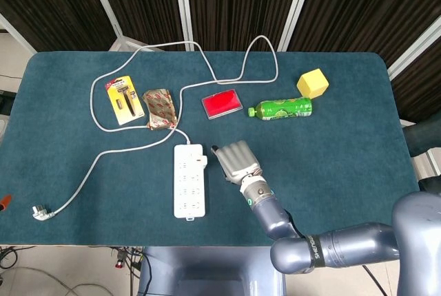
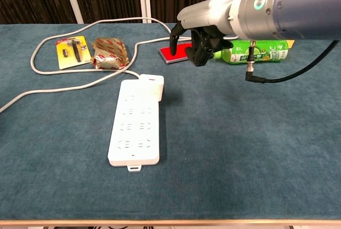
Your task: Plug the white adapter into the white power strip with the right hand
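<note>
Right hand point(image 2: 198, 41) hangs above the table point(image 2: 256, 149), fingers curled downward, holding nothing. Below and left lies the white power strip point(image 2: 137, 122), the adapter point(image 2: 151, 81) sitting at its far end. Red pad point(image 2: 171, 53) and green bottle point(image 2: 256, 51) lie behind the hand. Yellow card point(image 2: 73, 51) and foil packet point(image 2: 109, 52) at far left, inside the cable point(image 2: 80, 31) loop.
</note>
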Robot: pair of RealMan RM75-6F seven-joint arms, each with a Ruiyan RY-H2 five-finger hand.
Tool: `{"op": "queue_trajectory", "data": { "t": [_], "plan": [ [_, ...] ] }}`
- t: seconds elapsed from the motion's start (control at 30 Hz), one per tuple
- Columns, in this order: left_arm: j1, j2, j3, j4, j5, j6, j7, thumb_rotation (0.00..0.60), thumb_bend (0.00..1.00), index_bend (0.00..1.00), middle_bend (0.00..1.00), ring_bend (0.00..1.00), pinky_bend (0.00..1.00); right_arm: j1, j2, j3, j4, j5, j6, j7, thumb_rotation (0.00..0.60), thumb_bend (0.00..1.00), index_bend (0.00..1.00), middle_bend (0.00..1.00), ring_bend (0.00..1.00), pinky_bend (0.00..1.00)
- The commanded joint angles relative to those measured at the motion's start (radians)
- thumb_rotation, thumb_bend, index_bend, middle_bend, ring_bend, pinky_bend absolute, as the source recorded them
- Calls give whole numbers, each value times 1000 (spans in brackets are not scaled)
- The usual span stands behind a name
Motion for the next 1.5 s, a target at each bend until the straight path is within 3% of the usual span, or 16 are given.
{"op": "queue_trajectory", "data": {
  "t": [0.03, 0.73, 1.5],
  "plan": [
    [0, 1, -1, 1, -2, -1, -2, 600, 100, 198, 0, 0, 0, 8, -17, -4, 17, 0, 3, 3, 600, 821, 234, 860, 866, 835],
    [0, 7, -3, 3, -4, -6, -17, 600, 100, 198, 0, 0, 0, 82, -152, 25, 112, 46, -6, 2, 600, 820, 216, 861, 871, 835],
    [2, 7, -5, 4, -6, 0, -17, 600, 100, 198, 0, 0, 0, 88, -189, 15, 164, 58, -34, 8, 600, 820, 210, 862, 875, 846]
  ]
}}
